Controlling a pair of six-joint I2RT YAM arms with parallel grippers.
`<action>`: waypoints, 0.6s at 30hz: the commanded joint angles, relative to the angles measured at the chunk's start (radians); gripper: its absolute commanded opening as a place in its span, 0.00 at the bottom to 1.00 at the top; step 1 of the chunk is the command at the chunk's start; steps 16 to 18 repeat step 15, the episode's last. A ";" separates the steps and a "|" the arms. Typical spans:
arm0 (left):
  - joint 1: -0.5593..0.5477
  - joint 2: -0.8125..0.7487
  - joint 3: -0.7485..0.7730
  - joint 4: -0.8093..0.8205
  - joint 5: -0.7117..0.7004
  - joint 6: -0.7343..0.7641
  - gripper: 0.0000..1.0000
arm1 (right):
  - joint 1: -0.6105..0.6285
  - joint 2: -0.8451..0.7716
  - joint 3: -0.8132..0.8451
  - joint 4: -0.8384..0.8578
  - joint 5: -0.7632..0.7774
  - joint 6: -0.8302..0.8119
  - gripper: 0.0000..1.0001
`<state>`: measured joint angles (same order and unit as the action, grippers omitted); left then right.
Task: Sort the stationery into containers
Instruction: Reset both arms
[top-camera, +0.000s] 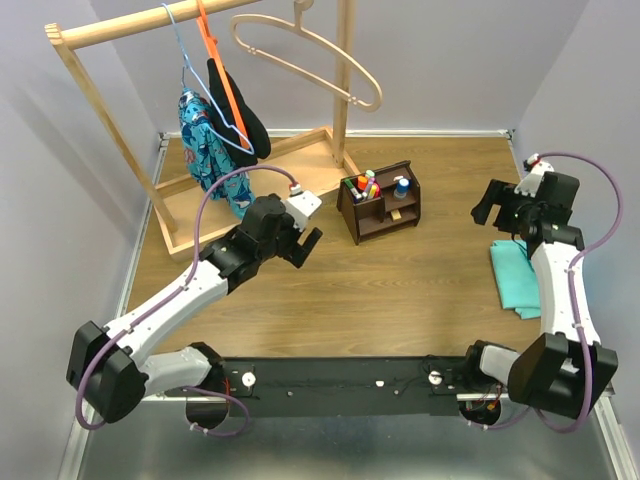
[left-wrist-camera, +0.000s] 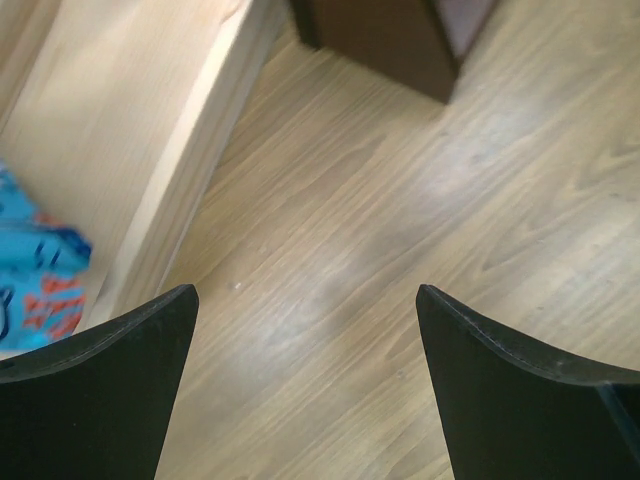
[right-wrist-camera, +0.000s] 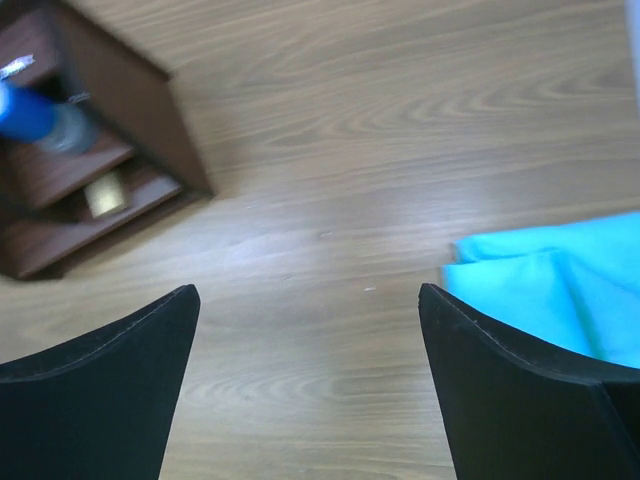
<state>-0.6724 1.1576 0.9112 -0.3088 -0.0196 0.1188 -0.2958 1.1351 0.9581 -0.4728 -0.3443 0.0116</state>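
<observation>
Up and to the left of my right pincer (right-wrist-camera: 308, 295), the dark wooden organiser (right-wrist-camera: 165, 130) already holds the grey-blue cylinder (right-wrist-camera: 40, 118) and the tiny tan cube (right-wrist-camera: 103, 195); the markers (top-camera: 365, 185) stand in its left-hand compartment. That pincer gapes empty, and my left pincer (left-wrist-camera: 305, 295) is wide open too. Markers look light, stiff, slick: I'd pinch mid-barrel, gently.
</observation>
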 joint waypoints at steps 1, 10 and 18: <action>0.053 -0.024 -0.051 0.031 -0.180 -0.110 0.99 | 0.001 0.064 0.091 -0.067 0.278 0.119 1.00; 0.091 0.010 -0.087 0.068 -0.206 -0.153 0.99 | 0.007 0.028 0.081 -0.061 0.275 0.149 1.00; 0.103 0.022 -0.084 0.076 -0.207 -0.157 0.99 | 0.007 0.020 0.053 -0.064 0.240 0.159 1.00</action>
